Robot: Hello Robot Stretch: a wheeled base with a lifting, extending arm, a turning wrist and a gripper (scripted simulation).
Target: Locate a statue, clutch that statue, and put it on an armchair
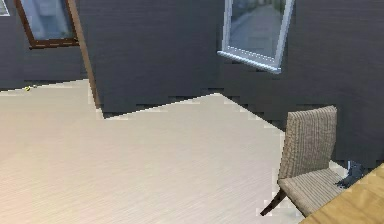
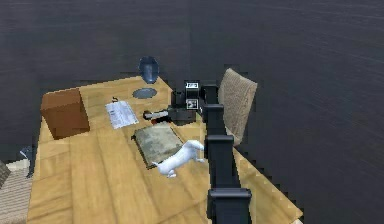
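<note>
- As I judge it, the step in hand is the grasp. Your arm (image 2: 222, 160) reaches out over the worktop (image 2: 90, 180), and the fingers (image 2: 170, 110) sit at its far end among a few small dark items.
- You cannot tell from here whether the fingers hold anything. Things lie on the worktop at and behind them, so don't assume a grip.
- The likeliest statue is the white figure (image 2: 180, 158) on the worktop, just left of the arm bar and beside a flat dark book (image 2: 155, 140). Its shape is too vague to be sure, so treat that as a guess.
- If it is your target, the fingers look to be farther out along the worktop than the figure. Bring the arm in until they line up with it before you lower.
- The figure appears to stand rather than lie. Take it across a narrow part and lift straight up so it comes clear of the book.
- Watch the neighbours: a grey-blue vase (image 2: 148, 68), a dark dish (image 2: 145, 92), a sheet of paper (image 2: 122, 114) and a brown box (image 2: 65, 112). A sideways sweep could knock them.
- The woven chair (image 2: 238, 100) at the worktop shows no arms, nor does the second chair (image 1: 305, 155) ahead. Expect to search elsewhere for the armchair.
</note>
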